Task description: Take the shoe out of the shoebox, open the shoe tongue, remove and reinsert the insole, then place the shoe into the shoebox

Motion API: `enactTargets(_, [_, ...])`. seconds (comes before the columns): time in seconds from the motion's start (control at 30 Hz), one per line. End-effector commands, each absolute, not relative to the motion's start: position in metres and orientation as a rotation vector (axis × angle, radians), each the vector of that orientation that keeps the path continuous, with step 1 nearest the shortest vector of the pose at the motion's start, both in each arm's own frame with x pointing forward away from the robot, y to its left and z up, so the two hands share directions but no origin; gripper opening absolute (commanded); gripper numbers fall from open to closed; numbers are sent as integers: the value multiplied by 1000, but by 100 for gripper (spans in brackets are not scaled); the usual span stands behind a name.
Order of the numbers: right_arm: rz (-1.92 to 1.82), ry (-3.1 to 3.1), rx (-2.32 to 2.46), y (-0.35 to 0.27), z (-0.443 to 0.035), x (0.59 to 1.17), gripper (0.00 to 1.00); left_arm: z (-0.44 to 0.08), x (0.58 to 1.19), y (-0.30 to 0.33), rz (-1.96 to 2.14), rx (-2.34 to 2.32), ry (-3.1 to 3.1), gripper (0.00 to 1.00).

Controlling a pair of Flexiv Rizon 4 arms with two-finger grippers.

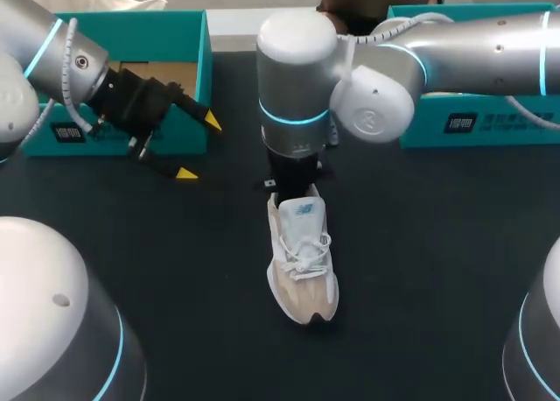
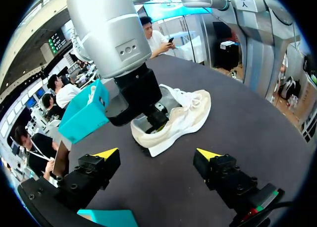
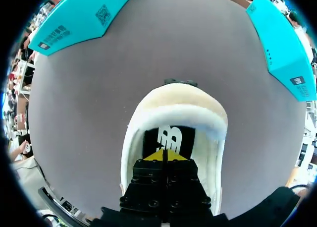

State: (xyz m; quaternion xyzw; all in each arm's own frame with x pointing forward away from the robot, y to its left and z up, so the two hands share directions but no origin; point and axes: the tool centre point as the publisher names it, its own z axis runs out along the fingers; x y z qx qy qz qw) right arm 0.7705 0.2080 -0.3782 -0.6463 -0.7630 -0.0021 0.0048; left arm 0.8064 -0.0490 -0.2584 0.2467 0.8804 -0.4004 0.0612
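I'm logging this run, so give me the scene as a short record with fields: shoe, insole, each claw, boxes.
shoe: shoe upright on the black table, outside both boxes
insole: insole lying inside the shoe
right claw: right claw shut, tips down in the shoe's heel opening, at the insole
left claw: left claw open, empty, above the table beside the left teal box
boxes: left teal box open; right teal box across the table; neither touches the shoe

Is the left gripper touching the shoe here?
Apart. The head view shows bare table between the open left gripper and the shoe.
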Motion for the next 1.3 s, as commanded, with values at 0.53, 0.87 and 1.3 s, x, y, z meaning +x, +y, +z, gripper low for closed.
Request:
enactTargets(0.53, [218, -2197, -1927, 202, -357, 735, 0, -258, 806, -48, -1208, 747, 2665, 100])
enactTargets(0.87, [227, -2187, -1952, 200, -351, 734, 100, -258, 806, -48, -1208, 747, 2665, 100])
enactTargets(1.3, [198, -2195, -1956, 199, -346, 732, 100, -258, 806, -48, -1208, 747, 2665, 100])
